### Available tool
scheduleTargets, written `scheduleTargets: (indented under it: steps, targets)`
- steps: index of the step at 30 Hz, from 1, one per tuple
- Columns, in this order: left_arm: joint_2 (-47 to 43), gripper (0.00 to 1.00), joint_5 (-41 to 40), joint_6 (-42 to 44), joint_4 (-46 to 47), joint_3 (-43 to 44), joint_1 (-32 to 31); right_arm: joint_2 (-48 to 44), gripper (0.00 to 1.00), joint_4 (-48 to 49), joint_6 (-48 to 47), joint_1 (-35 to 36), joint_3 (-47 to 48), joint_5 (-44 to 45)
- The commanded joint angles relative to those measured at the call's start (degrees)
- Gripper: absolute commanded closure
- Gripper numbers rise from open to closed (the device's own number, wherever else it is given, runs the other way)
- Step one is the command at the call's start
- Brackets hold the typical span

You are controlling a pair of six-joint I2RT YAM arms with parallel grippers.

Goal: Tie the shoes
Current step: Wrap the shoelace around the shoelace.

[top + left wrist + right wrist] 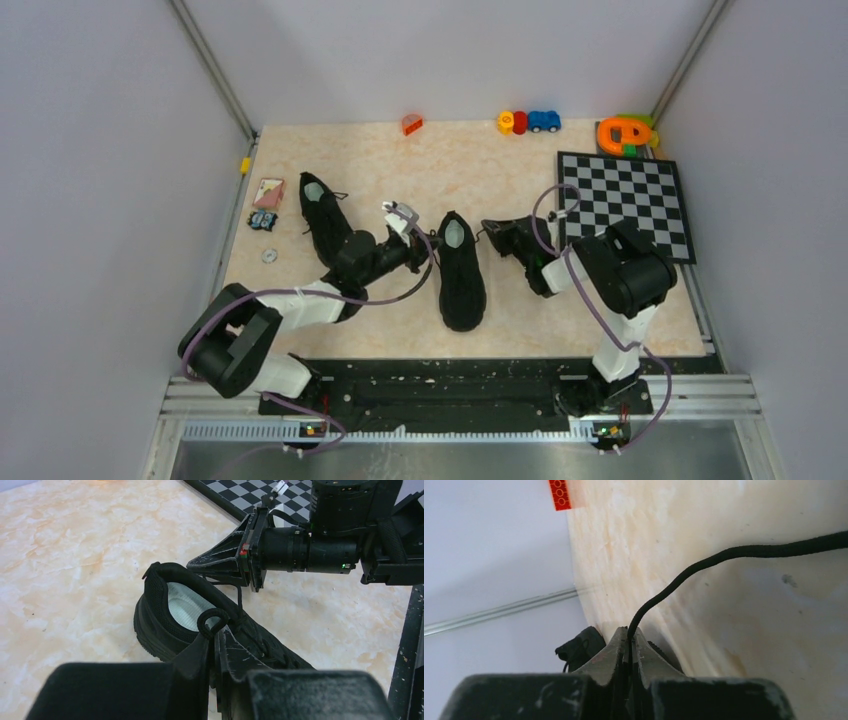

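Observation:
Two black shoes lie on the table: one (322, 215) at the left, one (461, 272) in the middle with its pale insole showing (182, 605). My left gripper (431, 252) sits at the middle shoe's left side. Its jaws are shut on a small loop of black lace (214, 621) that sticks out above the fingertips (216, 632). My right gripper (491, 230) is at the same shoe's right side by the collar, shut (630, 639) on the other thin black lace (724, 555), which runs up and off to the right. The right gripper's fingers (215, 562) are down near the table top.
A black-and-white checkered mat (625, 200) lies at the back right. An orange brick (412, 124), small toy blocks (528, 122) and an orange-green toy (625, 133) stand along the back wall. A card (268, 192), a small blue object (263, 221) and a ring (269, 256) lie at the left.

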Motion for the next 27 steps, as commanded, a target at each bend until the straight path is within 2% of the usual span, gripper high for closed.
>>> scheduleTargets:
  steps: [1, 4, 7, 12, 16, 20, 21, 23, 24, 25, 27]
  targets:
    - [-0.31, 0.89, -1.41, -0.39, 1.72, 2.99, 0.46, -5.07, 1.0, 6.01, -6.54, -1.01, -0.85, -0.78]
    - [0.03, 0.85, -2.02, -0.21, 1.12, 3.89, 0.55, -10.16, 1.0, 4.43, -11.85, -2.2, -2.06, -1.96]
    - [0.23, 0.84, -1.69, -0.01, -0.14, 5.18, 0.59, -15.0, 1.0, 1.69, -18.58, -3.71, -2.5, -6.12]
    - [0.67, 1.0, 1.26, 1.03, -3.24, 7.38, 0.72, -20.73, 1.0, -2.22, -26.98, -5.32, -2.39, -15.25]
    - [0.67, 1.0, 2.83, 1.83, -4.21, 7.39, 0.66, -25.98, 0.97, -9.43, -33.05, -6.02, -1.08, -18.4]
    - [0.35, 1.0, 4.61, 3.47, -6.21, 7.96, 0.66, -30.97, 0.92, -13.79, -34.75, -8.68, -1.86, -16.71]
    - [0.26, 1.0, 4.67, 3.69, -7.14, 8.24, 0.67, -31.5, 0.83, -15.26, -34.61, -9.58, -1.78, -16.42]
    - [0.11, 1.0, 5.17, 4.22, -8.33, 8.42, 0.65, -31.87, 0.54, -18.74, -34.82, -10.76, -0.88, -16.8]
    - [0.07, 1.0, 5.32, 4.39, -8.67, 8.42, 0.66, -32.04, 0.44, -19.36, -35.76, -10.81, -0.75, -17.62]
    - [-0.06, 1.0, 5.38, 4.58, -9.01, 8.51, 0.67, -32.21, 0.39, -19.68, -36.1, -10.84, -1.09, -18.9]
    - [-0.07, 1.0, 5.81, 5.03, -9.89, 8.66, 0.7, -32.41, 0.36, -18.03, -34.26, -10.82, -3.22, -21.21]
